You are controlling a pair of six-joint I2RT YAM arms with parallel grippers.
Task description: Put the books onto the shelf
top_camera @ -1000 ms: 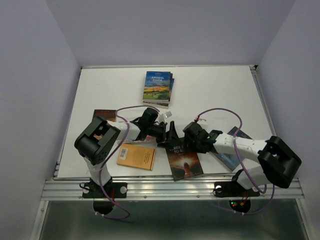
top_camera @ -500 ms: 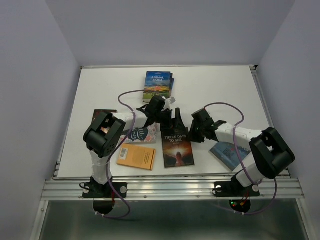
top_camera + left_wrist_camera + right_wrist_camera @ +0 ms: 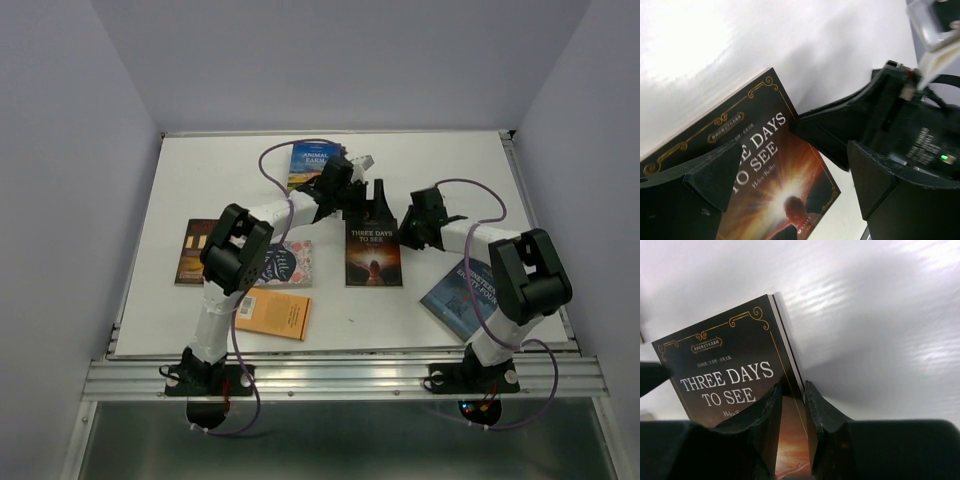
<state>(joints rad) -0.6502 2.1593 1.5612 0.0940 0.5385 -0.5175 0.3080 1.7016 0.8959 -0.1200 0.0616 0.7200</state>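
Dark book (image 3: 725,375), cover: "THREE DAYS TO SEE", "Helen Keller" beneath. Blue book (image 3: 308,165), desk's (image 3: 450,170) far edge: "ANIMAL FARM".

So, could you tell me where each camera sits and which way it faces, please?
Top external: above and behind the robot, looking down at the table; left gripper and right gripper show.
Left wrist: on the left wrist, facing the Three Days to See book between its open fingers; right gripper beyond.
Right wrist: on the right wrist, looking along its fingers clamped on that book's edge.
Shared: that book, in all three.
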